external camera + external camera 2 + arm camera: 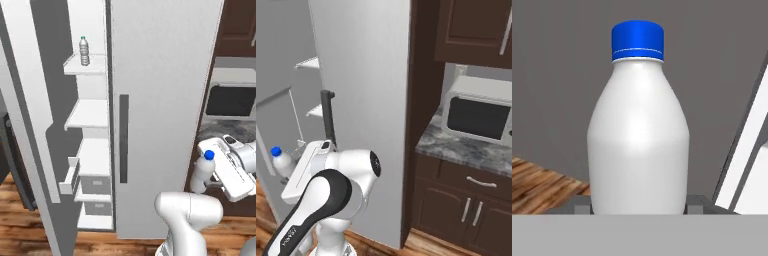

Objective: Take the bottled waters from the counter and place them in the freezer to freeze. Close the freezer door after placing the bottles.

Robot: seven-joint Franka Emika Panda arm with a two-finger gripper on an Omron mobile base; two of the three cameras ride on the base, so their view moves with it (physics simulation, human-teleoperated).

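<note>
Left base view: jaws clamped on the blue-capped bottle [202, 172] at lower right, teal-capped bottle [84, 51] standing on a freezer [92, 125] shelf upper left, freezer door [30, 115] wide open.

Arm bent low, fingers [694, 204] clamped shut.

teal-capped bottle [84, 50] upright on upper freezer shelf [92, 67]

I'm in a kitchen: fridge [160, 100], microwave [481, 116] on a marble counter [456, 147], dark cabinets [466, 210], wood floor [30, 235].
</note>
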